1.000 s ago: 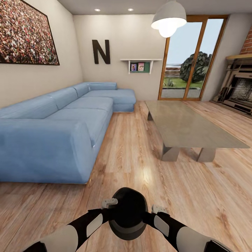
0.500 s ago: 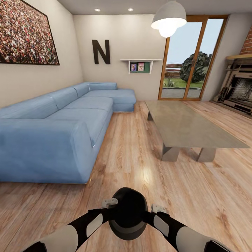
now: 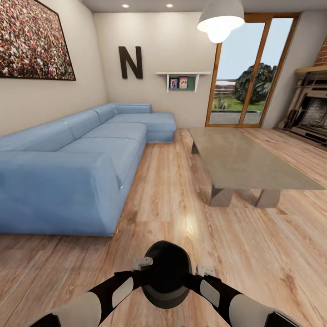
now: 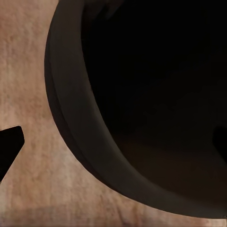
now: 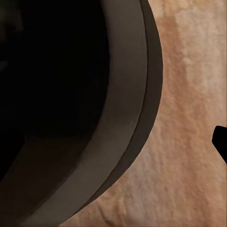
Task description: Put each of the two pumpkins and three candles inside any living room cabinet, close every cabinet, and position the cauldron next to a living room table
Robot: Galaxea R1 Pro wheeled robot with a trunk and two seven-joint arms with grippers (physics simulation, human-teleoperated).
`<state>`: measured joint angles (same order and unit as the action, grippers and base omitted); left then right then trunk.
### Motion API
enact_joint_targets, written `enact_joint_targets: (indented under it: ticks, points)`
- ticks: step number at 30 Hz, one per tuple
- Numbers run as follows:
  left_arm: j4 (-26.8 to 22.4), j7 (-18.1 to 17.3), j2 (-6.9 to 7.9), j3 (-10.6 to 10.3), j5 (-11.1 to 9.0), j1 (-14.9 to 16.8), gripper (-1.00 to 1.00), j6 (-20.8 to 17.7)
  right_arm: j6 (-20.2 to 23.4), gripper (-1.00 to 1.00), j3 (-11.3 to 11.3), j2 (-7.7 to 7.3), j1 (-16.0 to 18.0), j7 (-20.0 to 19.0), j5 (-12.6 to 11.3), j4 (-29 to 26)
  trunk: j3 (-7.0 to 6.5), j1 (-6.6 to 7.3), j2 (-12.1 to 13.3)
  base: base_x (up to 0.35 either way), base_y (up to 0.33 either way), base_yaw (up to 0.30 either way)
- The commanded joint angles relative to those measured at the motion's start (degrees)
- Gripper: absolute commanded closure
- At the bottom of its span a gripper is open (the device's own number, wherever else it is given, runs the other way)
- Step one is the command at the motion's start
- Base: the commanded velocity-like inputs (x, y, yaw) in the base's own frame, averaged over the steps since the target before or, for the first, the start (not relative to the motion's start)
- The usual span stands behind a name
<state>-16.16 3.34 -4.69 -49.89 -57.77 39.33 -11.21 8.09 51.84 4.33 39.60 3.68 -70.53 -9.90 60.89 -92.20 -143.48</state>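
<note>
The black cauldron [image 3: 167, 274] hangs low between my two forearms over the wood floor, its mouth facing up. My left gripper [image 3: 142, 262] and right gripper [image 3: 205, 271] hold its rim from opposite sides. Up close, the thick rim [image 4: 71, 123] sits between the left fingers, with one dark fingertip [image 4: 9, 146] outside the wall. The right wrist view has the rim [image 5: 132, 118] and an outer fingertip [image 5: 221, 142] the same way. The grey glossy table [image 3: 245, 161] stands ahead to the right, well apart from the cauldron. Pumpkins, candles and cabinet are out of view.
A long blue corner sofa [image 3: 77, 168] fills the left side. A strip of wood floor [image 3: 172, 190] runs between sofa and table. A stone fireplace [image 3: 313, 113] is at the far right, glass doors [image 3: 245, 72] at the back, a pendant lamp [image 3: 220, 20] overhead.
The whole head view has shifted slightly, so the camera moved. The cauldron and both arms keep the same place in the picture.
</note>
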Motion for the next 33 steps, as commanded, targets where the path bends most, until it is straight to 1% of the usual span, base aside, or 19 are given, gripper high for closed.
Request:
enact_joint_targets:
  ticks: [1,4,9,15,29,33]
  points:
    - [-0.11,0.35,0.03,-0.38,-0.5,0.04,-1.0,-0.13,0.17,-1.0,0.36,-0.03,0.04,0.37,-0.32,-0.12,0.28,-0.01,-0.04,0.0,0.0,0.0]
    - [-0.13,0.35,0.03,-0.38,-0.5,0.04,-1.0,-0.13,0.17,-1.0,0.36,-0.01,0.04,0.37,-0.32,-0.12,0.94,-0.09,-0.08,0.0,0.0,0.0]
    - [-0.18,0.35,0.03,-0.38,-0.5,0.04,-1.0,-0.13,0.17,-1.0,0.34,0.02,0.04,0.37,-0.32,-0.11,0.94,-0.09,-0.08,0.0,0.0,0.0]
    - [-0.18,0.35,0.03,-0.38,-0.5,0.04,-1.0,-0.13,0.17,-1.0,0.32,0.02,0.04,0.37,-0.37,-0.11,2.27,-0.24,-0.16,0.0,0.0,0.0]
    - [-0.18,0.35,0.03,-0.38,-0.5,0.04,-1.0,-0.09,0.03,-1.0,0.29,0.05,0.04,0.37,-0.39,-0.28,2.27,-0.24,-0.16,0.0,0.0,0.0]
    - [-0.18,0.35,0.02,-0.29,-0.5,0.04,-1.0,-0.11,-1.32,-1.0,0.35,0.04,0.04,0.31,-0.4,-0.33,2.27,-0.24,-0.16,0.0,0.0,0.0]
